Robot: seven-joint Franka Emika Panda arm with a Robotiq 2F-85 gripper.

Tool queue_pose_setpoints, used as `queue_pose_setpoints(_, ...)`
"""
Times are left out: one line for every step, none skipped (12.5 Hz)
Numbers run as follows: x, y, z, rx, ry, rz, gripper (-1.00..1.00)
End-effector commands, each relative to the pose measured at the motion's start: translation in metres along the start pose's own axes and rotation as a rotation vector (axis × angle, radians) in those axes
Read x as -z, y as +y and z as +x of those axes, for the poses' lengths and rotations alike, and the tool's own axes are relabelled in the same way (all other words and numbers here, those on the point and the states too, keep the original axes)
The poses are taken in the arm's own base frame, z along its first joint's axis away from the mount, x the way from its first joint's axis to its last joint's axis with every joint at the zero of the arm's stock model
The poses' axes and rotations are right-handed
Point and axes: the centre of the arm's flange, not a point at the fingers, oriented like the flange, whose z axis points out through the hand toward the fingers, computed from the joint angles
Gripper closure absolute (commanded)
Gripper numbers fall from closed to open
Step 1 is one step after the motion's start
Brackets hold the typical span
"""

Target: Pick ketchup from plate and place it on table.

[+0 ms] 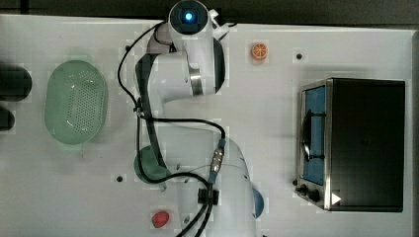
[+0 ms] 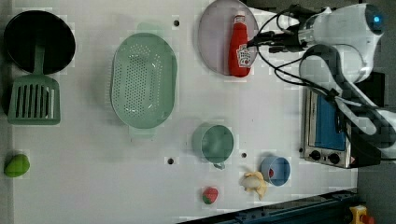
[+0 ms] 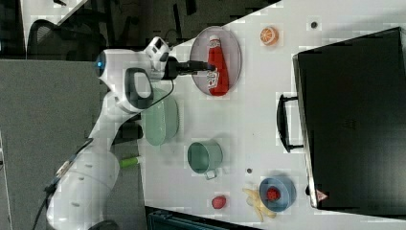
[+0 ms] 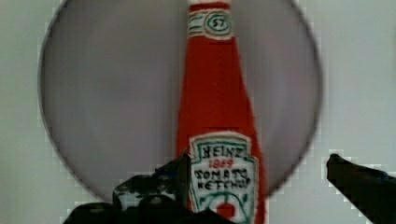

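The ketchup (image 2: 239,46), a red bottle with a white cap and a white-and-dark label, lies flat on the pale lilac-grey plate (image 2: 212,32) near the white table's (image 2: 93,163) edge. My gripper (image 2: 254,42) hovers over the bottle's labelled lower half, open and holding nothing. In the wrist view the ketchup (image 4: 215,102) runs up across the plate (image 4: 107,93), and my gripper (image 4: 259,161) straddles the label, one dark finger on each side. In the right view the gripper (image 3: 209,67) reaches over the ketchup (image 3: 218,72) on the plate (image 3: 232,43).
An oval green basket (image 2: 144,80) lies beside the plate, with a dark green cup (image 2: 213,143) beyond it. A toaster oven (image 2: 327,126), blue bowl (image 2: 275,170), banana (image 2: 254,182), strawberry (image 2: 210,195), black pan (image 2: 39,42) and spatula (image 2: 33,98) stand around. An orange slice (image 3: 269,35) sits near the plate.
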Motion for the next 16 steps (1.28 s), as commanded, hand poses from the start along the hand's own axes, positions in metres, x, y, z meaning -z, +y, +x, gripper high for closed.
queue_pose_setpoints(-0.023, -0.009, 0.005, 0.066, 0.018, 0.011, -1.0)
queue_pose_setpoints(-0.032, -0.01, 0.008, 0.065, 0.03, 0.018, -1.0)
queue_pose_setpoints(-0.039, -0.01, 0.01, 0.068, 0.031, 0.016, -1.0)
queue_pose_setpoints(-0.047, -0.011, 0.01, 0.072, 0.025, 0.012, -1.0)
queue_pose_setpoints(-0.055, -0.011, 0.01, 0.078, 0.02, 0.008, -1.0)
queue_pose_setpoints(-0.061, -0.012, 0.012, 0.077, 0.021, 0.01, -1.0)
queue_pose_setpoints(-0.066, -0.012, 0.013, 0.076, 0.024, 0.012, -1.0)
queue_pose_setpoints(-0.07, -0.012, 0.013, 0.074, 0.025, 0.014, -1.0)
queue_pose_setpoints(-0.073, -0.012, 0.013, 0.074, 0.025, 0.015, -1.0)
queue_pose_setpoints(-0.075, -0.012, 0.013, 0.074, 0.028, 0.016, -1.0)
queue_pose_setpoints(-0.076, -0.013, 0.013, 0.074, 0.029, 0.017, -0.92)
queue_pose_setpoints(-0.075, -0.013, 0.014, 0.075, 0.035, 0.018, -0.68)
queue_pose_setpoints(-0.074, -0.013, 0.015, 0.073, 0.039, 0.019, -0.42)
queue_pose_setpoints(-0.073, -0.013, 0.015, 0.072, 0.041, 0.019, -0.19)
queue_pose_setpoints(-0.069, -0.014, 0.017, 0.073, 0.047, 0.022, -0.18)
queue_pose_setpoints(-0.069, -0.015, 0.018, 0.073, 0.048, 0.022, -0.18)
